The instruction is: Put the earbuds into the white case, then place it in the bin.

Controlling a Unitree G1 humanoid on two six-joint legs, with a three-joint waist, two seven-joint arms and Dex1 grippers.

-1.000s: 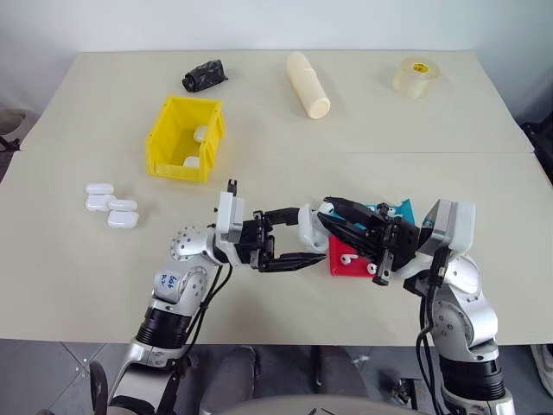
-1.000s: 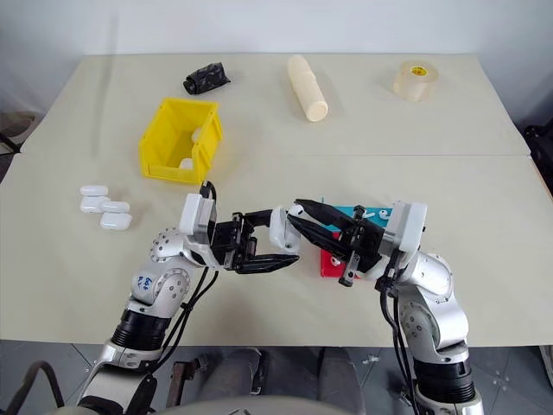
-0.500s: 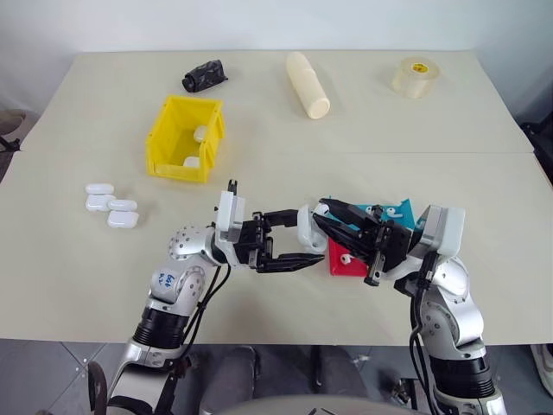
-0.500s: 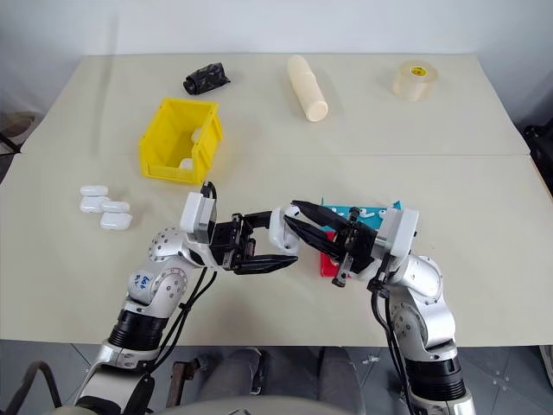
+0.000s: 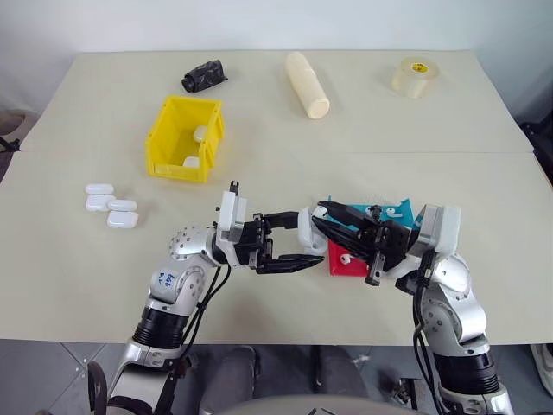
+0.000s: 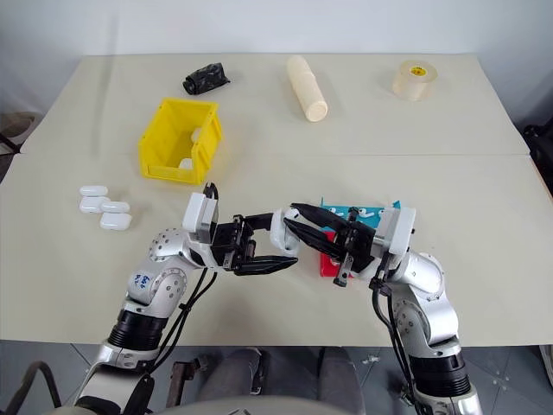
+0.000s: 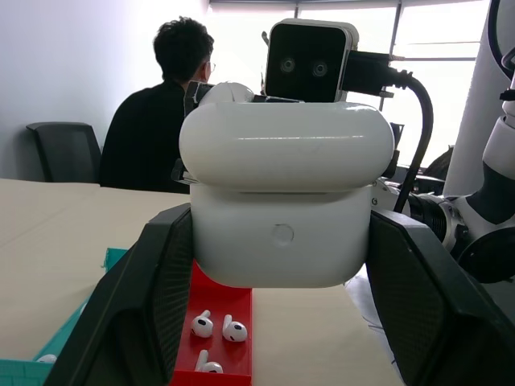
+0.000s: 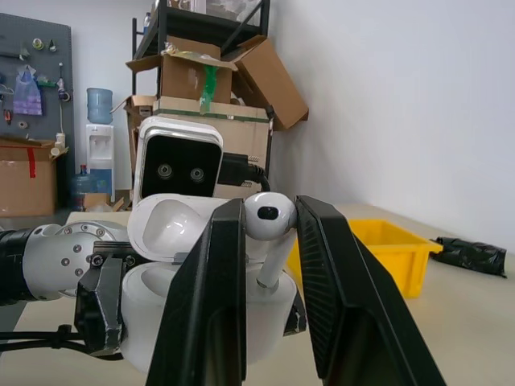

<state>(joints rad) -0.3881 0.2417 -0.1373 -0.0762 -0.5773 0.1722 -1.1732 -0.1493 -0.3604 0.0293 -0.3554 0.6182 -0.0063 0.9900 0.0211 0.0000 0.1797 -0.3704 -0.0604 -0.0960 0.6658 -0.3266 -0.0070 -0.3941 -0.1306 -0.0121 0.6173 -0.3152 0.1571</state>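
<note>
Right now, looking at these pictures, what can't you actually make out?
- Inside of the white case: left wrist view shows its back; right claw covers it from the head.
- Earbud stem tip: hidden behind the case rim, right wrist view.
- Yellow bin contents: white items, too small to identify.
- Blue tray: mostly hidden by the right claw.

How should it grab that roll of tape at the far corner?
Probably from above, one finger inside the hole and one outside, pinching the wall of the tape roll. It lies flat on the table with its hole facing up, and nothing crowds it.
</note>
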